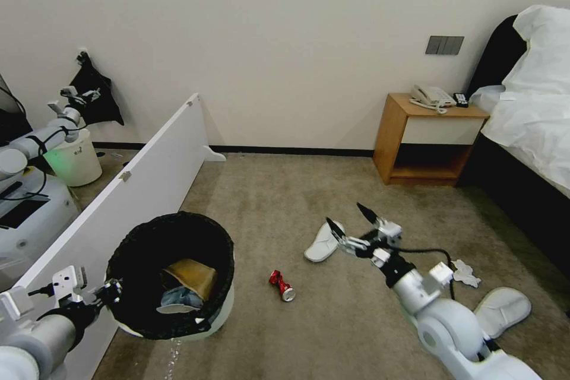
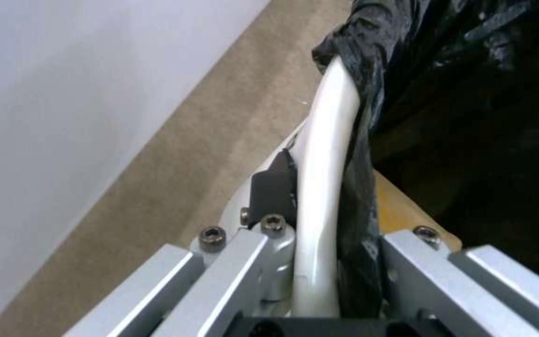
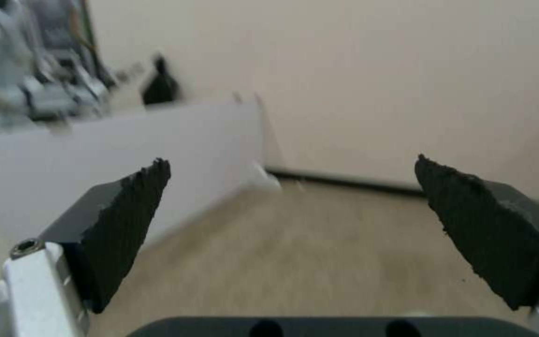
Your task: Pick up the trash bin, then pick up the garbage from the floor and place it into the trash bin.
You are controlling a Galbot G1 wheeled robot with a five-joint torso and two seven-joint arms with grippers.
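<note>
Your right gripper (image 1: 350, 222), jaws wide, hangs nearest the red can (image 1: 282, 285), lying down-left; left gripper (image 1: 110, 294) clamps the bin (image 1: 202, 237).

We saw glossy white rounded shells on both arms, with a silver-grey cylindrical wrist section and a black collar behind the right gripper (image 1: 350, 225). A black cable looped beside that wrist, past small white boxy blocks. Its fingers (image 3: 126, 224) were black wedge-shaped pads with a rough, crumbly edge, bolted to pale metal. The left gripper (image 2: 319, 262) had brushed aluminium bars fixed with dark hex-socket screws
</note>
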